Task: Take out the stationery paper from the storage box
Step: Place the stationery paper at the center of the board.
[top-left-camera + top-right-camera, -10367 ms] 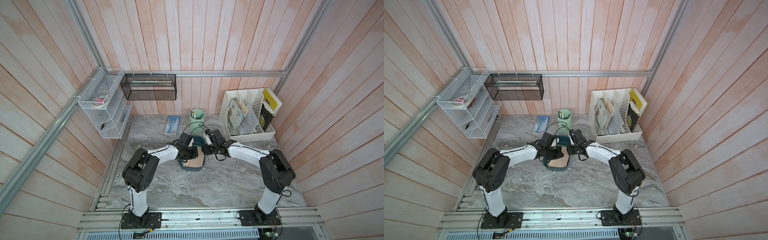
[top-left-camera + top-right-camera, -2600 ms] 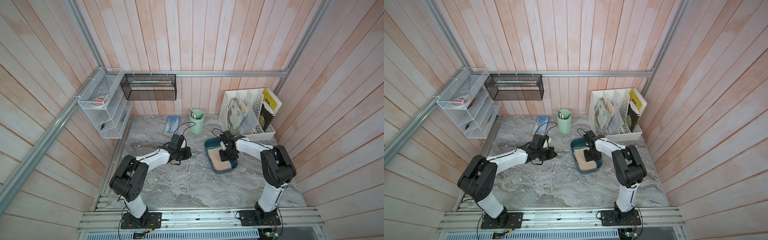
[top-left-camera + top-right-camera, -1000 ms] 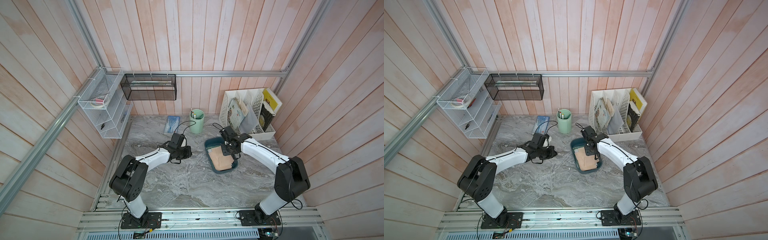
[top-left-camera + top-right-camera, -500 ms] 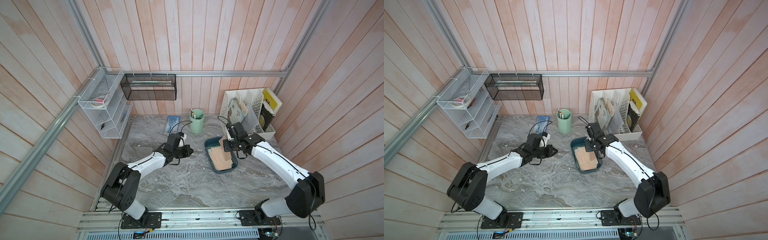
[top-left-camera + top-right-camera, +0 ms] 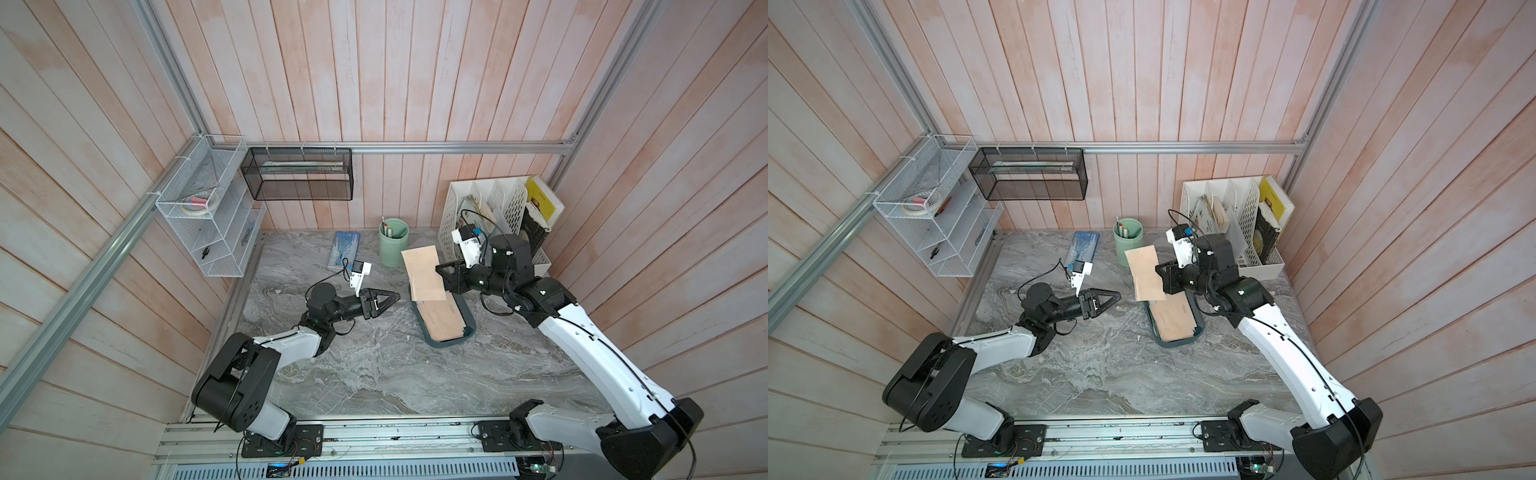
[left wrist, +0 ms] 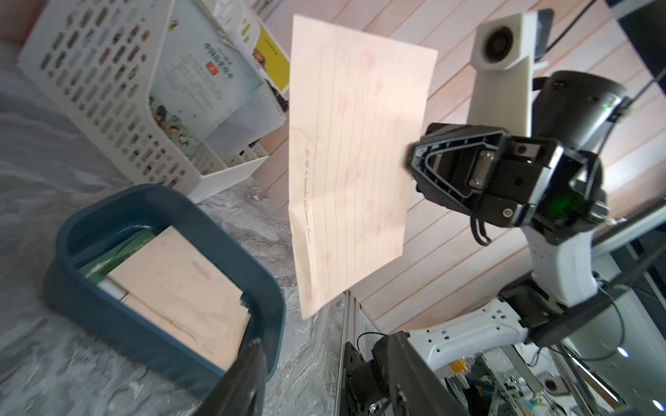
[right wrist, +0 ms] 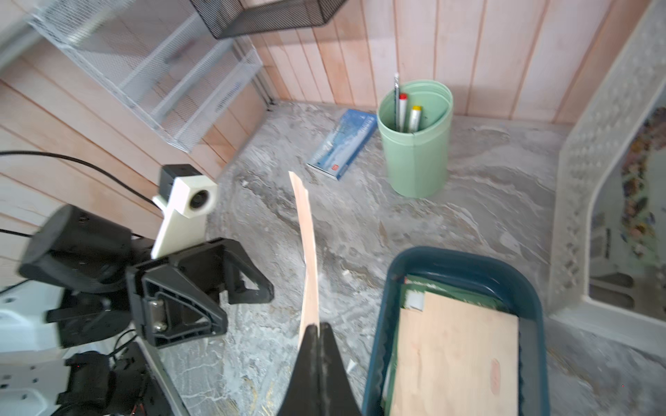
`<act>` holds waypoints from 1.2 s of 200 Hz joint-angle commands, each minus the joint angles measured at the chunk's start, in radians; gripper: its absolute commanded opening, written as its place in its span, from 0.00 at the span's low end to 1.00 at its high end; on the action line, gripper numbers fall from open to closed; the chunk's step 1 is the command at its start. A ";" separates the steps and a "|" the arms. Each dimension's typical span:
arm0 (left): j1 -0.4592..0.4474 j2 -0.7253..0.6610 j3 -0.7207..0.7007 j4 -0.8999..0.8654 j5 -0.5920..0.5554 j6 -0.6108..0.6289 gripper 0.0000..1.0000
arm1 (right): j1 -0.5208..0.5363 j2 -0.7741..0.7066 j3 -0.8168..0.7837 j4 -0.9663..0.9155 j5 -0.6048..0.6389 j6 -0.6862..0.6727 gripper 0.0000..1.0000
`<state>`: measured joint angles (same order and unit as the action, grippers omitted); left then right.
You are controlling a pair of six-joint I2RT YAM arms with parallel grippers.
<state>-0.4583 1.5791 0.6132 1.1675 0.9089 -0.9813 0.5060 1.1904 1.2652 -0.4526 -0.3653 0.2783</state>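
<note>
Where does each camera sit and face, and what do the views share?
Both top views: high in front, looking down at the table; left arm and right arm show whole, right fingers pinching a sheet held clear of the box.
Left wrist: on the left arm, looking past its open left fingers at sheet, box and right fingers.
Right wrist: on the right arm, looking along its shut fingers toward left fingers and pen cup.
Shared: both wrist views show sheet and box.

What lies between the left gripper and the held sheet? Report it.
Nothing: only air separates the left gripper from the sheet, seen in both top views.
</note>
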 commanded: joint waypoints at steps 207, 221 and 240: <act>-0.006 -0.398 0.112 -0.847 -0.289 0.444 0.00 | 0.067 0.035 -0.029 0.011 0.038 0.015 0.45; 0.015 -0.446 0.106 -0.960 -0.353 0.468 0.00 | 0.066 0.037 -0.029 -0.015 0.114 0.010 0.48; 0.051 -0.494 0.089 -1.075 -0.424 0.468 0.00 | 0.065 0.055 -0.036 -0.060 0.245 0.014 0.50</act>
<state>-0.4450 1.1271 0.7048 0.3866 0.6395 -0.5964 0.5751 1.2304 1.2354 -0.4309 -0.3126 0.3031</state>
